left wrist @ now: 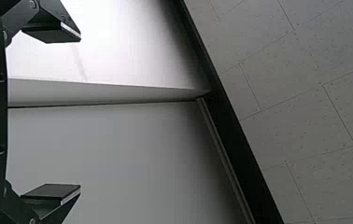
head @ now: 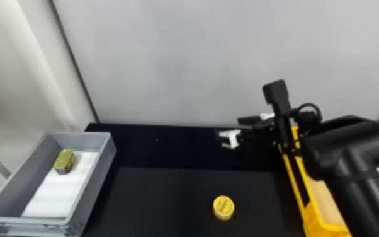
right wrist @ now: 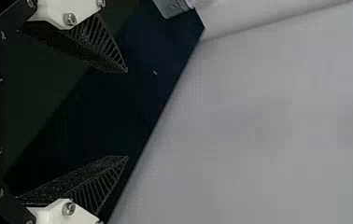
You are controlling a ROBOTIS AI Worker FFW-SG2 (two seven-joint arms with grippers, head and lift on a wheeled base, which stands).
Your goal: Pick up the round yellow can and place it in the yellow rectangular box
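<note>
Round yellow can (head: 223, 208) left of yellow rectangular box (head: 314, 220), toward its near end; right gripper (right wrist: 128, 114), jaws apart and empty, by box's far end, so can lies back robot-ward; left gripper (left wrist: 80, 113) also spread, empty.

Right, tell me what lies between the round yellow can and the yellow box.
Nothing but bare black tabletop lies between the round yellow can and the yellow box, as the head view shows.
</note>
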